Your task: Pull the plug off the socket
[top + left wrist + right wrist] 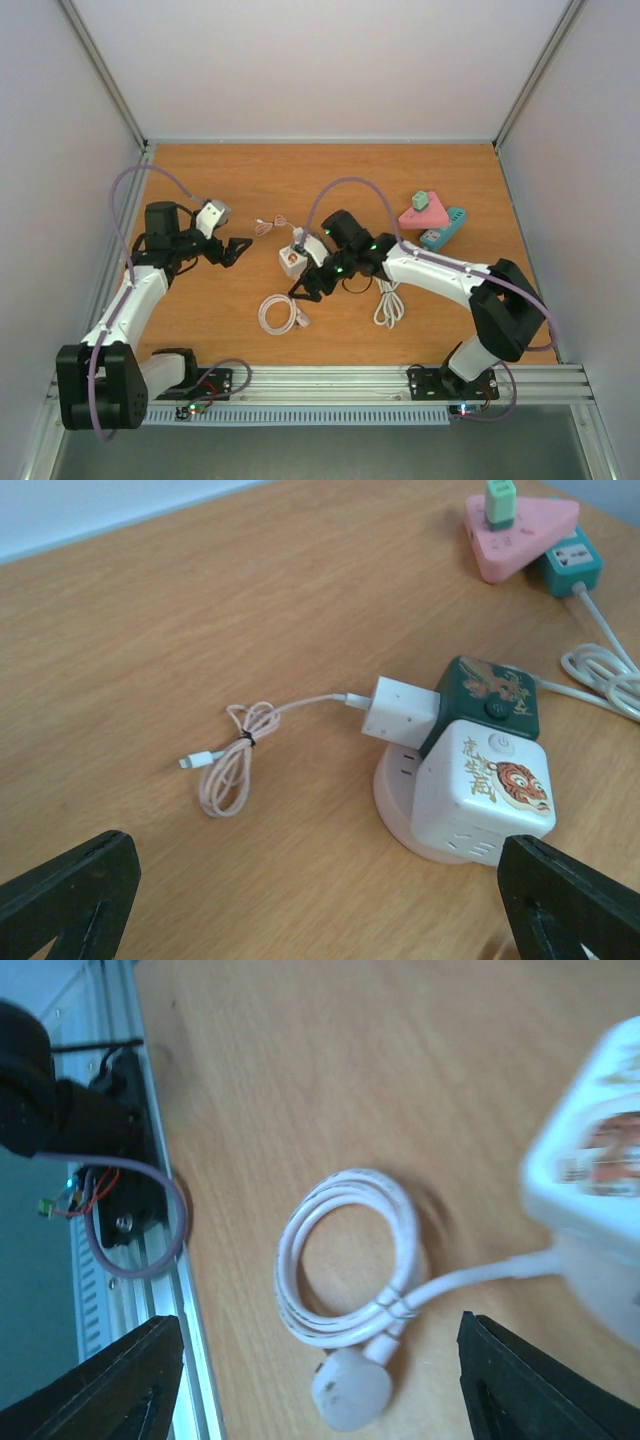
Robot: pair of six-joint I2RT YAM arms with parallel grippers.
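Left jaws released, empty | right jaws released, empty | plug (398,708): 1, seated in side of green socket cube (492,692), on bench (230,190) | white socket cube (485,785): 1, touching green | white cord coils (278,313) (389,304): 2

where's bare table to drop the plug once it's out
Bare: the far strip of table behind the cube socket and pink power strip; also the near-left patch between the left gripper and the coiled white cord. Crowded: the centre, around socket, cords and right gripper.
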